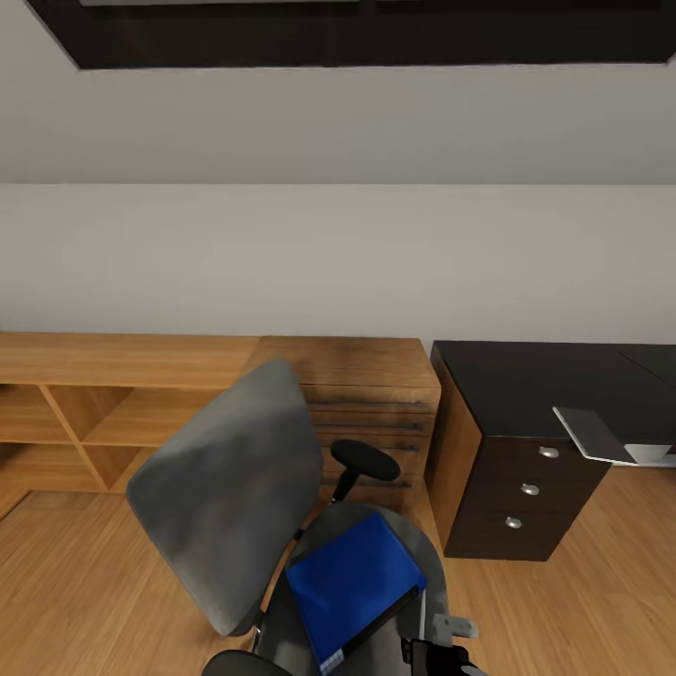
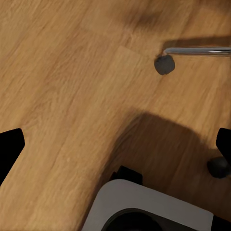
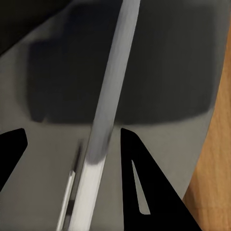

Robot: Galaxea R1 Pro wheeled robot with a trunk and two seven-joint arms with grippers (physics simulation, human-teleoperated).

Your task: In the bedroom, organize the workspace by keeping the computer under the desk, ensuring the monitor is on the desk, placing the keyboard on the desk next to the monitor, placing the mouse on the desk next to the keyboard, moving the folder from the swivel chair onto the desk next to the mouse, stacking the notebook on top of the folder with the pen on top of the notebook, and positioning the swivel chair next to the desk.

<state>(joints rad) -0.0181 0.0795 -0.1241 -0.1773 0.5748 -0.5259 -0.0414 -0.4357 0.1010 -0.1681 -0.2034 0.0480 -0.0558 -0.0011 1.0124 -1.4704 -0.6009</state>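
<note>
Folder lay flat on the chair; right gripper, fingers apart, straddled a pen beside it. Left gripper open over floor; right nearer.

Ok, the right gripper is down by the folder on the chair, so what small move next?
Probably shut the right gripper. Its jaws stand open either side of a pale thin pen beside the blue folder lying on the swivel chair seat. Confirm the grip before lifting toward the desk.

You get soft, even room light — no glare. The swivel chair casts a broad diffuse shadow on the floor; the right wrist view is blurred.
</note>
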